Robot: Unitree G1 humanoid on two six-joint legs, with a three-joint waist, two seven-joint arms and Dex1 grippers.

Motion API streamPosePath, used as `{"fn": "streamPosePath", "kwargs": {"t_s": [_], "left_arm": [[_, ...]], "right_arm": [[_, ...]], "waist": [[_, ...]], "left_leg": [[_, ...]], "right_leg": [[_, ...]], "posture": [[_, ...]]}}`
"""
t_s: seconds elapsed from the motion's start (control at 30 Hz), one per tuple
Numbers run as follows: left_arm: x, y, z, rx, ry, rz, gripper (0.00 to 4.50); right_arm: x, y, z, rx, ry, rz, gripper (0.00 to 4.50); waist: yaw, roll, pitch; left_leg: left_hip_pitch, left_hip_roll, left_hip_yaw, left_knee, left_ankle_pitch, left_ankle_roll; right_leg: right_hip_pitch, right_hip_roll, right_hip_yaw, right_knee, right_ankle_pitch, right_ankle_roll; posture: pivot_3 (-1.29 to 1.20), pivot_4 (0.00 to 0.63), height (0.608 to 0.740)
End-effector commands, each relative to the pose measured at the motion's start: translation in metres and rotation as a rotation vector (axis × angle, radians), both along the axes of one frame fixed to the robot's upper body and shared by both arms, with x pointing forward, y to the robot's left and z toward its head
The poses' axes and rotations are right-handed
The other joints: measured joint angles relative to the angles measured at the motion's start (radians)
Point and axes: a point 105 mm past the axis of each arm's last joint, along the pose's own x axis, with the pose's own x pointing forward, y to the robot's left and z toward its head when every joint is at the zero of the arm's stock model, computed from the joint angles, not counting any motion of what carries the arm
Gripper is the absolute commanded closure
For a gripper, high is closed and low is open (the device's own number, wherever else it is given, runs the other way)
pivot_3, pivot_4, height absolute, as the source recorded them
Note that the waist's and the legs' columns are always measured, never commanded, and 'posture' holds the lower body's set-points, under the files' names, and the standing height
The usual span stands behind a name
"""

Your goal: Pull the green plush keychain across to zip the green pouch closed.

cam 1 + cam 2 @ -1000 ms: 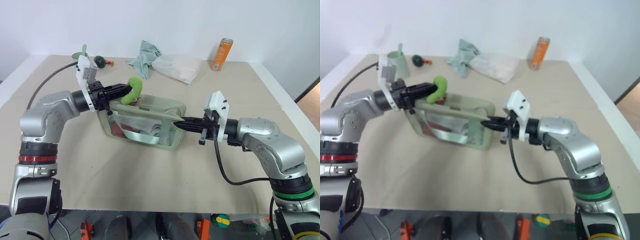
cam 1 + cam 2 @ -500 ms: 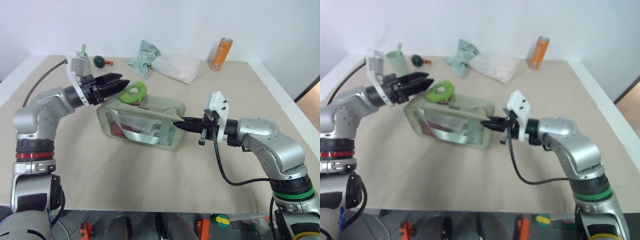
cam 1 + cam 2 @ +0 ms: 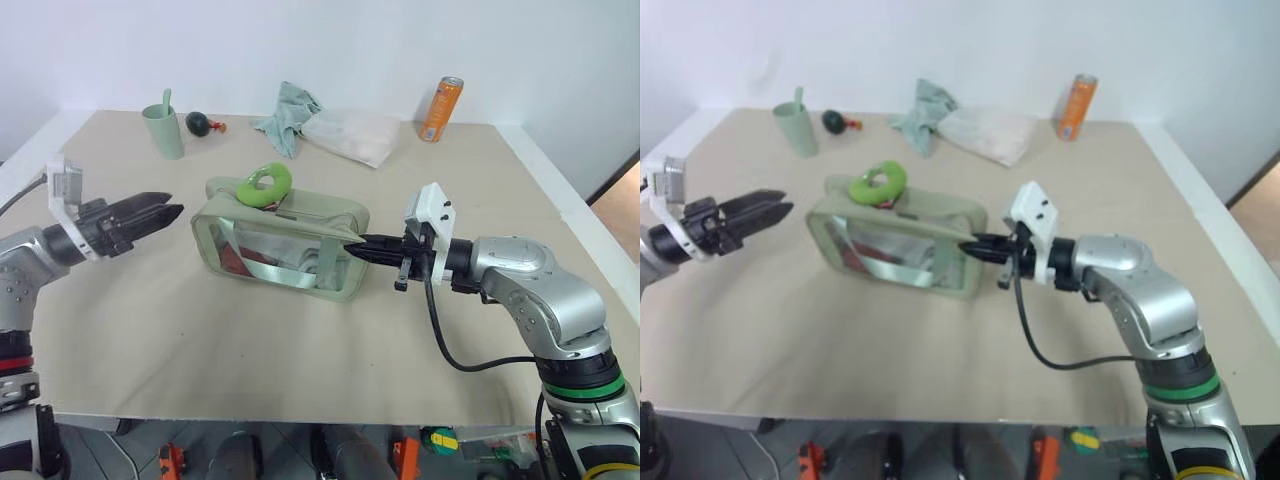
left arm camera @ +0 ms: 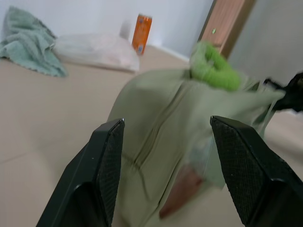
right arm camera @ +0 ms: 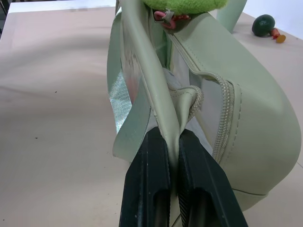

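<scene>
Right wrist view: my right claw (image 5: 173,142) pinches the green pouch (image 3: 285,245)'s soft fabric tab; fuzzy green plush keychain (image 3: 264,185) at pouch's ten o'clock corner; left claw (image 3: 165,211) gapes wide.

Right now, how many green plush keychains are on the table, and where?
1. The green plush keychain lies on top of the green pouch, at the end far from the right gripper. None other is visible; the pouch could hide something behind it.

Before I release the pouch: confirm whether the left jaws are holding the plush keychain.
No. The left gripper stands open beside the green pouch, apart from the green plush keychain lying on top.
</scene>
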Motion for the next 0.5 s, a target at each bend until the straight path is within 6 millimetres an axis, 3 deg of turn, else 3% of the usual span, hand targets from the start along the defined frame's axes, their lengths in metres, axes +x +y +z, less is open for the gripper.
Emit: {"fn": "streamPosePath", "kwargs": {"t_s": [0.03, 0.3, 0.4, 0.5], "left_arm": [[-0.004, -0.011, -0.008, 0.027, -0.003, -0.042, 1.51], [0.002, -0.033, -0.023, 0.017, 0.039, -0.097, 1.51], [0.009, -0.037, -0.019, -0.023, 0.033, -0.094, 2.27], [0.013, -0.042, -0.011, -0.061, 0.017, -0.105, 3.35]], "right_arm": [[-0.004, 0.002, 0.007, 0.003, -0.03, 0.017, 4.5], [-0.004, 0.001, 0.007, 0.004, -0.032, 0.005, 4.5], [-0.005, -0.001, 0.006, 0.003, -0.03, 0.0, 4.5], [-0.006, -0.002, 0.006, 0.003, -0.028, -0.005, 4.5]], "waist": [[0.001, 0.0, 0.0], [0.001, 0.0, 0.0], [0.001, 0.0, 0.0], [0.001, 0.0, 0.0]], "left_leg": [[0.0, 0.0, 0.0, 0.0, 0.0, 0.0], [-0.001, 0.0, -0.001, 0.0, 0.0, 0.0], [-0.001, 0.0, -0.001, 0.0, 0.0, 0.0], [-0.001, 0.0, -0.001, 0.0, 0.0, 0.0]], "right_leg": [[0.0, 0.0, 0.0, 0.0, 0.0, 0.0], [0.0, 0.0, 0.0, 0.0, 0.0, 0.0], [0.0, 0.001, -0.001, 0.0, 0.0, 0.0], [0.0, 0.0, -0.001, 0.0, 0.0, 0.0]], "posture": [[0.0, 0.15, 0.74], [0.0, 0.15, 0.74], [0.0, 0.15, 0.74], [0.0, 0.15, 0.74]]}}
